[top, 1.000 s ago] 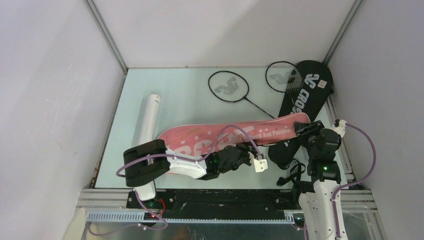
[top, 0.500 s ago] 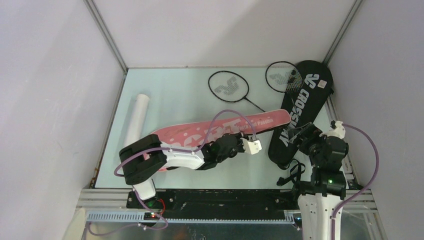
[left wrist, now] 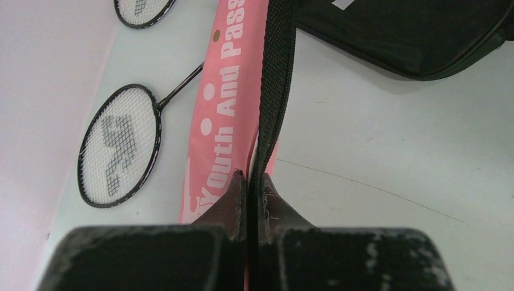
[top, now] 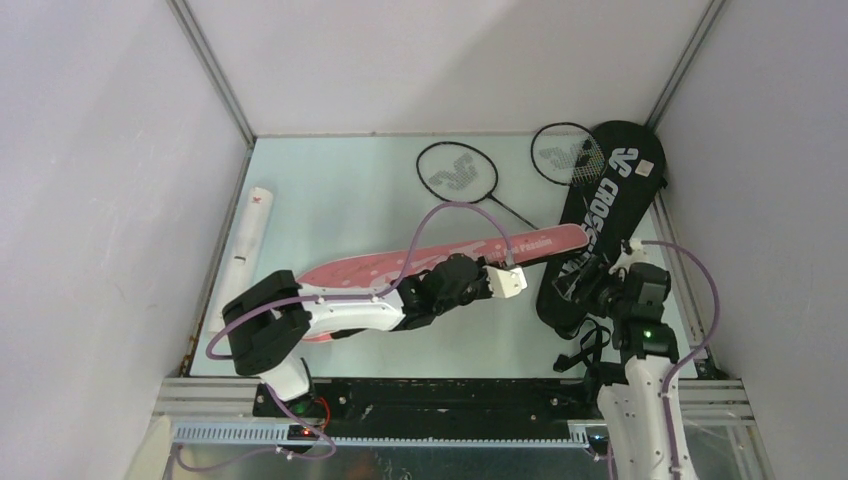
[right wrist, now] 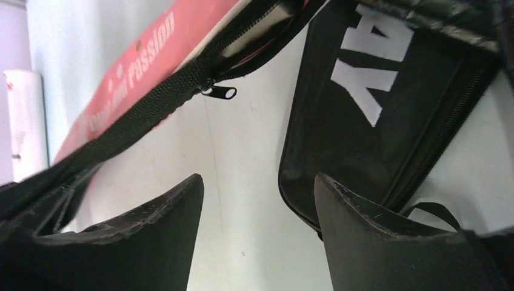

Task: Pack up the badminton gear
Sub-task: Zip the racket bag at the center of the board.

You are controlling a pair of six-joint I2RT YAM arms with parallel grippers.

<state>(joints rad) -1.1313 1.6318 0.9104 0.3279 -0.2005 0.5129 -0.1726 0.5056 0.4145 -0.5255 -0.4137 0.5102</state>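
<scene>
Compared with a second ago, the pink bag (top: 545, 242) has shifted a little to the left, its printed face still showing in the top view. Its far tip still overlaps the black bag (top: 612, 190). The tube (top: 245, 245) has shifted over to the left edge of the desk (top: 340, 190), and the right arm has pulled in toward the near end of the black bag.

The pink bag runs diagonally across the middle of the desk, from near-left up to the right. Its tip ends over the black bag, though it's hard to say whether they touch. The black bag lies along the right side with its wide end in the far right corner. The tube lies lengthwise by the left wall, well apart from both bags.

One black racket (top: 457, 172) lies flat at the back. The second black racket (top: 567, 155) has its head partly on the black bag's wide end.

The left gripper (left wrist: 250, 179) has its jaws pressed together on the black zipper strip (left wrist: 276, 91) along the pink bag's edge. The right gripper (right wrist: 257, 182) has its jaws spread with only bare desk between them, and the black bag is just beyond. A small zipper pull (right wrist: 219, 91) hangs off the pink bag's strip.
</scene>
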